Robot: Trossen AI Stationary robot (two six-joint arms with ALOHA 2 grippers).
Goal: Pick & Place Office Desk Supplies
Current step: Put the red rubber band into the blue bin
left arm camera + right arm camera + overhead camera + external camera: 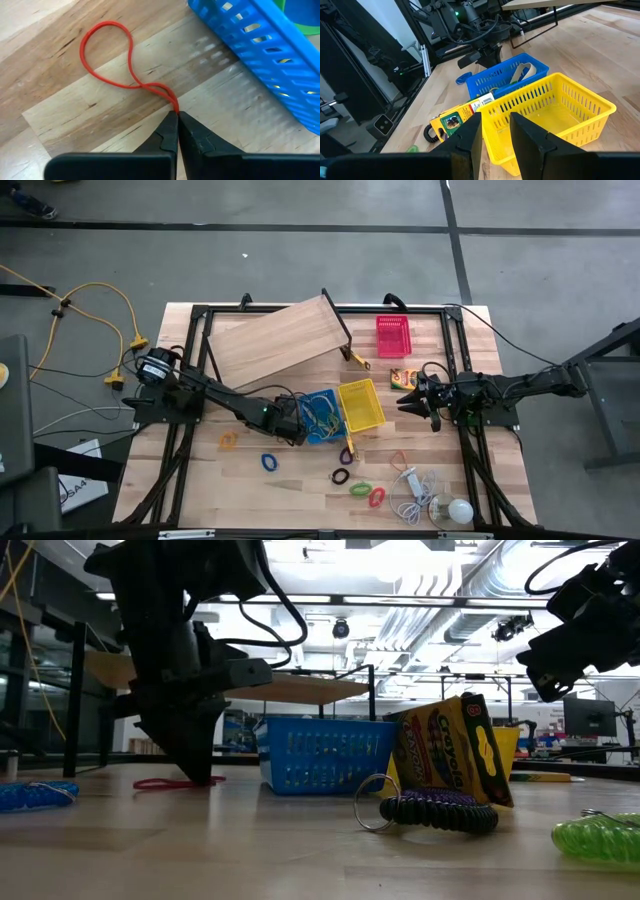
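Left end effector [177, 116]: pinched together on the red rubber band [107, 55], just beside the blue basket [260, 45].
Right end effector [495, 127]: apart, empty, beside the yellow basket [555, 107].
Risk: the thin band could slip free on lifting.

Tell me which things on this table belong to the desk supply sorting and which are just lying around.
Job:
red rubber band, pinched by the left gripper
blue basket
yellow basket
red basket
crayon box
loose loops like the green one

Lying about:
white bulb
wooden board

Overhead looking straight down, low view level across tabletop, wrist views close, all sharing blue basket [320, 416]
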